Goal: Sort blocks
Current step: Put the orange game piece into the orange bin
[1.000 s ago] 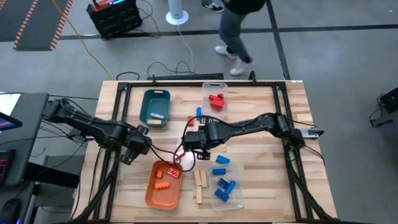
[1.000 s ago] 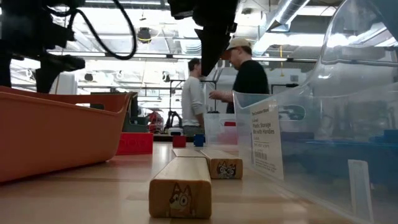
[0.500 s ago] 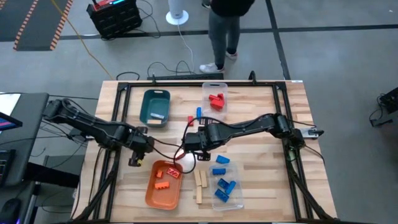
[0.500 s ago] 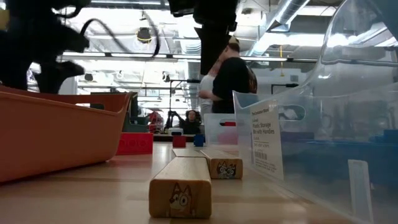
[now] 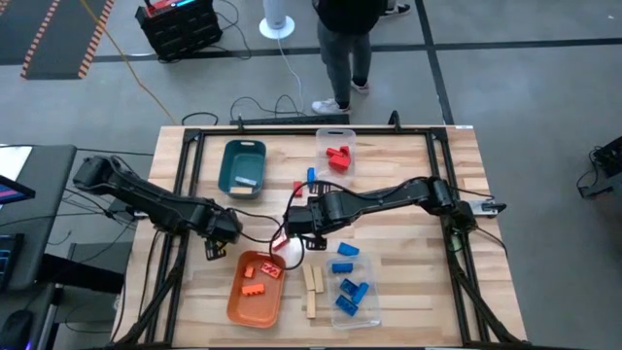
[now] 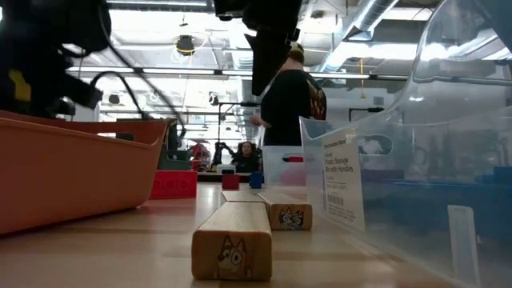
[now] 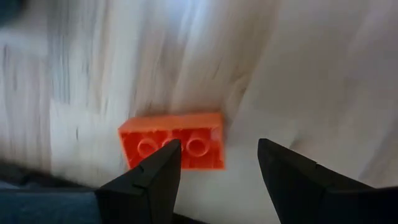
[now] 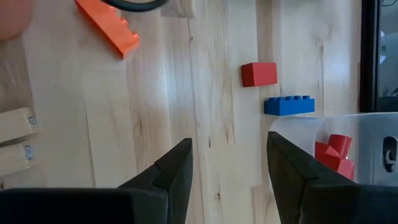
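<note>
Left gripper (image 5: 213, 245) is held low at the table's left side, fingers spread apart. Right gripper (image 5: 295, 222) is stretched to mid-table, fingers parted too.

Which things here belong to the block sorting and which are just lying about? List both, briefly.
Job: orange brick, red brick, blue brick, wooden pieces, orange tray, teal tray, clear bins.
Lying about: floor cables, black case, person beyond the table.

We see open desk (image 5: 408, 248) right of the clear bin (image 5: 352, 287); the orange tray (image 5: 255, 297), wooden blocks (image 5: 311, 288) and bin crowd the front middle.
</note>
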